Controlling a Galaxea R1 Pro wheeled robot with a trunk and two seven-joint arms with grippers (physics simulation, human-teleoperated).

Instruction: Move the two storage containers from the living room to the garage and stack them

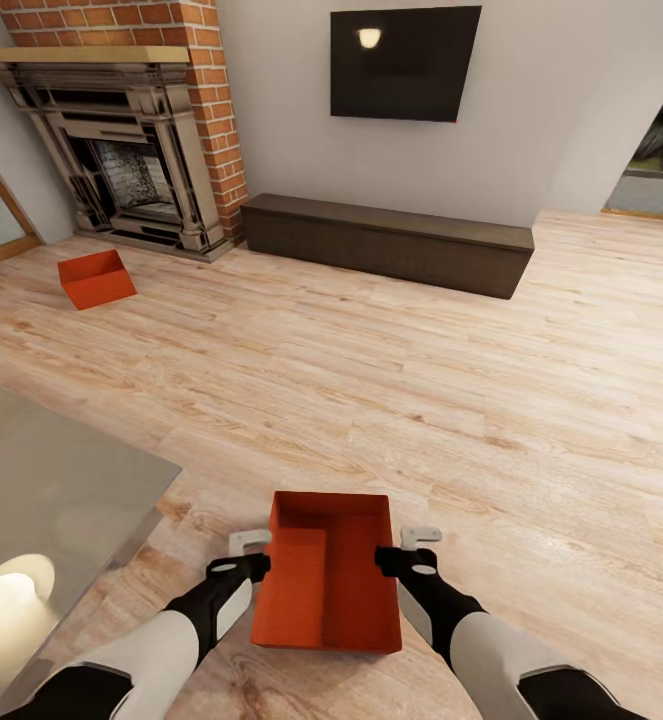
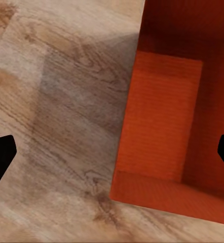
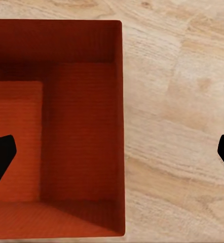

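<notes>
One orange-red storage container (image 1: 326, 580) sits low in the head view on the light wood-plank floor of the living room, open side up. My left gripper (image 1: 254, 556) is open and straddles its left wall (image 2: 123, 126). My right gripper (image 1: 403, 551) is open as well and straddles its right wall (image 3: 121, 126). In each wrist view one black fingertip is inside the bin and the other is over the planks. The second storage container (image 1: 95, 279) stands upright on the floor at the far left, in front of the brick fireplace (image 1: 136, 150).
A grey glossy tabletop (image 1: 51, 480) juts in at the lower left, close to my left arm. A long dark low cabinet (image 1: 391, 240) runs along the back wall under a black TV (image 1: 404, 62). An opening to outdoors (image 1: 661, 160) is at the far right.
</notes>
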